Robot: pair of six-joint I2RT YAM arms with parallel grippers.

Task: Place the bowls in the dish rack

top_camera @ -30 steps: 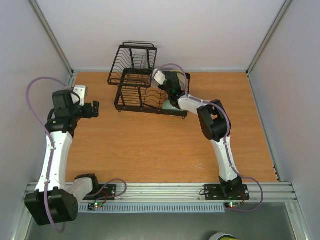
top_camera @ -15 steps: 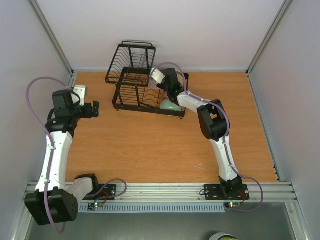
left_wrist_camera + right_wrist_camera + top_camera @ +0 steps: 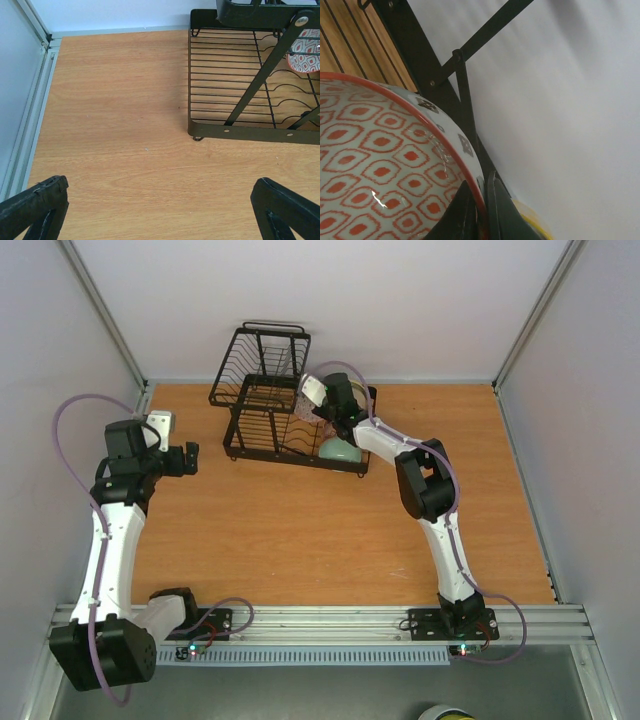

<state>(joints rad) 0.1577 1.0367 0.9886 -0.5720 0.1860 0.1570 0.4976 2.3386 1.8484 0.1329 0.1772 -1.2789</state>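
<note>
**Right end effector pinches patterned bowl inside the rack; left hangs open**

The right end effector (image 3: 481, 202) is closed on the rim of the red-and-white bowl (image 3: 375, 165). One finger lies inside the rim and the other outside. In the right wrist view the bowl fills the lower left of the frame, with its diamond-patterned inner face turned toward the camera. Black bars of the dish rack (image 3: 417, 60) cross just behind it.

From above, the right arm reaches across to the far side of the bench (image 3: 300, 540). There its wrist sits over the right half of the dish rack (image 3: 262, 400), and the held bowl (image 3: 313, 421) is among the wires of the lower section. Whether the bowl rests on the tines or hangs clear of them cannot be told.

The rack stands at the far edge of the bench, close to the back wall (image 3: 330, 300), with its raised basket on the far left side. The mint green bowl (image 3: 340, 450) lies in the lower section at the near right end, just beside the right arm's forearm.

The left end effector (image 3: 188, 458) hovers over the left part of the bench, well apart from the rack, with its jaws spread wide and nothing between them. Its wrist view shows both dark fingertips (image 3: 37, 205) at the bottom corners and bare wood between them. The rack's base frame (image 3: 240, 132) lies ahead to the right, and part of the patterned bowl (image 3: 305, 56) shows behind a slanted strut.
</note>
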